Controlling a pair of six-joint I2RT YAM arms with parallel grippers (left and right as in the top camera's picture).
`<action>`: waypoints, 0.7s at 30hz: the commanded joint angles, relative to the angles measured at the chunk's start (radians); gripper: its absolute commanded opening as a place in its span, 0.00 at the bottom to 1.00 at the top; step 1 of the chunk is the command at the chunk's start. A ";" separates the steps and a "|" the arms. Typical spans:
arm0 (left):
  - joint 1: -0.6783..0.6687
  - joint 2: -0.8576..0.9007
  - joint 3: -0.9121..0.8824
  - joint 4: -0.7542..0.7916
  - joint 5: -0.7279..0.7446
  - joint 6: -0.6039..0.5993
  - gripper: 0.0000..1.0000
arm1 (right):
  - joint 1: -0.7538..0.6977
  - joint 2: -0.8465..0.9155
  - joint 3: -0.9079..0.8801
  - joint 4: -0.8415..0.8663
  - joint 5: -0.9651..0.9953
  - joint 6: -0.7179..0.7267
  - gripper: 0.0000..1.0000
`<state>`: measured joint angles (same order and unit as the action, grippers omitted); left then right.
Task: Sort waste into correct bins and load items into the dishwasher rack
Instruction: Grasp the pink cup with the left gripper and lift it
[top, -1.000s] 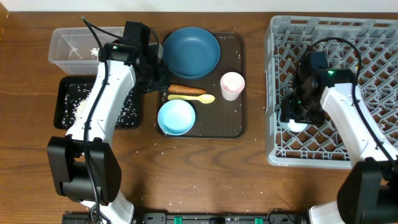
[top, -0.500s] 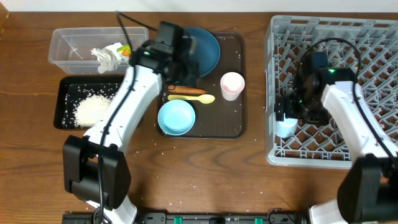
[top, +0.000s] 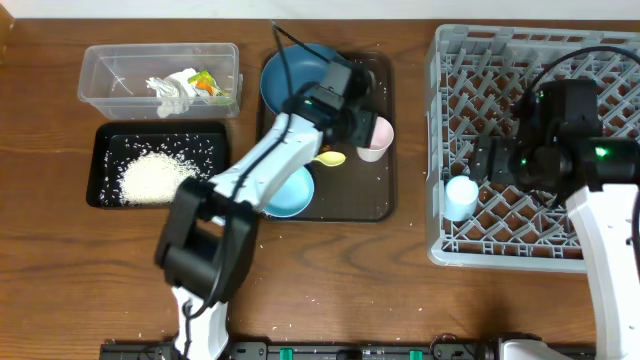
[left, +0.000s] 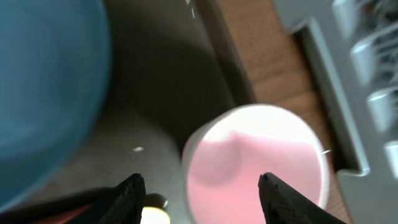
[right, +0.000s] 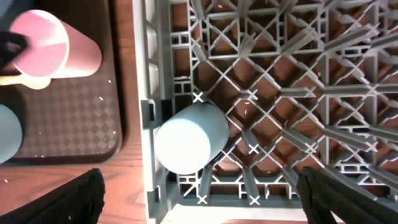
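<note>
L hand hangs over the pink cup with fingers apart, one each side of the rim and touching nothing, so the step in hand looks like picking that cup up for the rack. Cup stands mouth up at the R edge of the brown serving tray, near the rack's L wall. To do it well, I'd say: drop straight down w/ the rim centred btwn the fingers and close low enough on the wall that it can't squirt out. Squeeze gently, since it's prob. light thin plastic, then lift vertical before any sideways travel. Watch the pale yellow spoon, just beside the cup and right by one fingertip in the wrist view. A finger landing on it could flick it or tip the cup. Dark blue plate and light blue bowl share the tray but look out of the way. R hand is spread wide above the small light blue cup, not gripping it; that cup sits inside the rack by its L wall. Both arms crowd that edge, so R arm prob. should give way before the pink cup crosses. At the worktop's far L, tissue lies in the clear tub and rice in the black tray.
</note>
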<state>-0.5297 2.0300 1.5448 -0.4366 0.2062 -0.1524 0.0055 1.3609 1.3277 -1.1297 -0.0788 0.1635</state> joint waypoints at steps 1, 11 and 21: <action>-0.013 0.047 -0.005 0.004 -0.016 0.010 0.61 | -0.005 -0.010 0.018 0.000 -0.003 -0.024 0.97; 0.001 0.026 -0.001 -0.023 -0.012 -0.067 0.06 | -0.005 -0.010 0.018 0.011 -0.004 -0.031 0.96; 0.196 -0.236 0.006 -0.134 0.504 -0.111 0.06 | -0.001 0.024 0.010 0.180 -0.312 -0.085 0.96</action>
<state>-0.3962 1.8828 1.5433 -0.5594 0.4484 -0.2474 0.0055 1.3663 1.3277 -0.9852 -0.2131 0.1326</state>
